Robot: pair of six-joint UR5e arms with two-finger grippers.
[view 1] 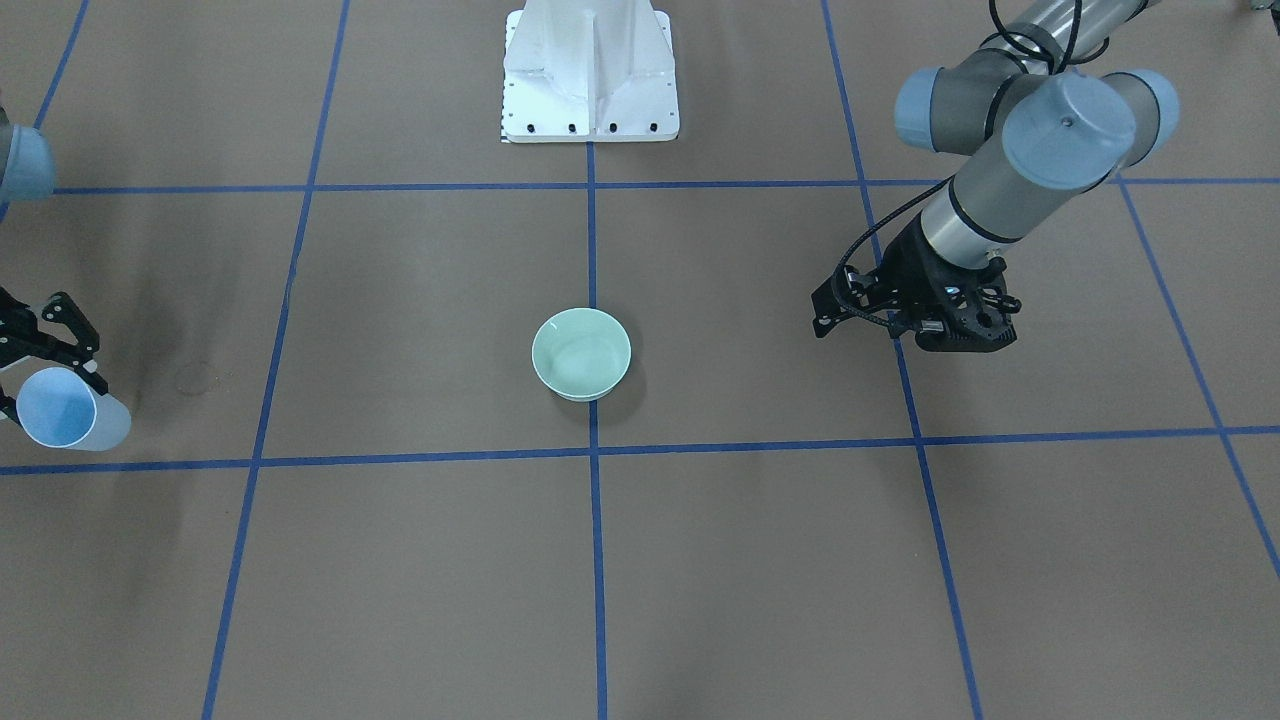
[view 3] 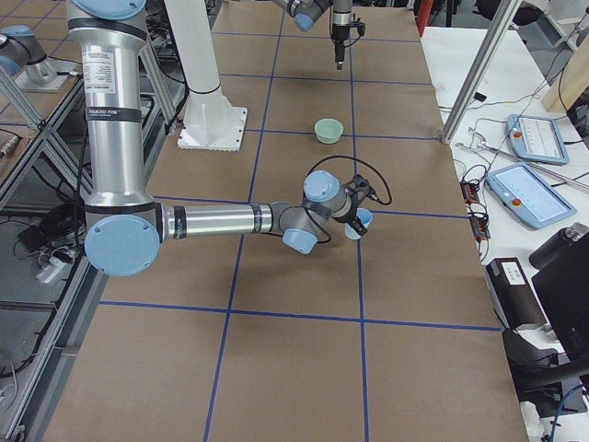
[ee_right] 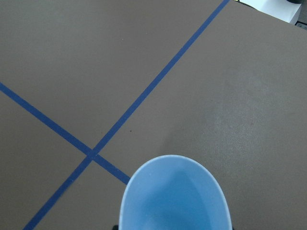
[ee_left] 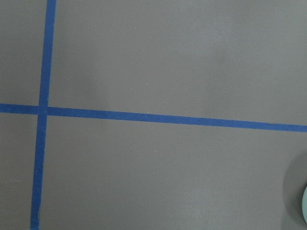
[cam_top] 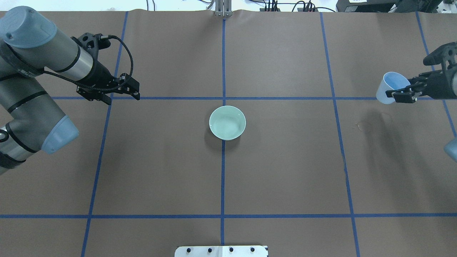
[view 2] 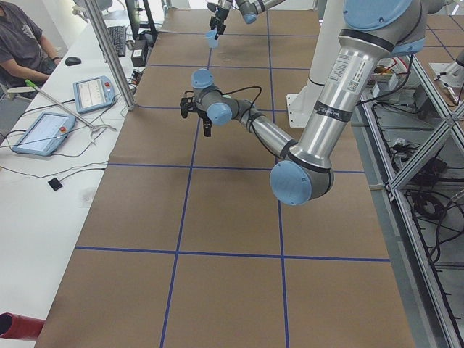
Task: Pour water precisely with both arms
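Observation:
My right gripper (cam_top: pixel 401 93) is shut on a light-blue cup (cam_top: pixel 391 85) and holds it tilted above the table at the right edge. The pair shows at the left in the front view, gripper (view 1: pixel 55 365) and cup (view 1: pixel 60 408). The right wrist view looks into the cup (ee_right: pixel 175 196); I see no ripples of water there. A pale green bowl (cam_top: pixel 227 122) stands at the table's centre, with white glare inside (view 1: pixel 581 353). My left gripper (cam_top: pixel 107 97) hangs over the far left, well away from the bowl, fingers wide open and empty.
The white pedestal (view 1: pixel 590 75) stands on the robot's side of the bowl. A faint ring mark (cam_top: pixel 362 126) lies on the brown table below the cup. Blue tape lines (ee_left: pixel 168 119) cross the table. The bowl's edge (ee_left: pixel 305 206) shows in the left wrist view.

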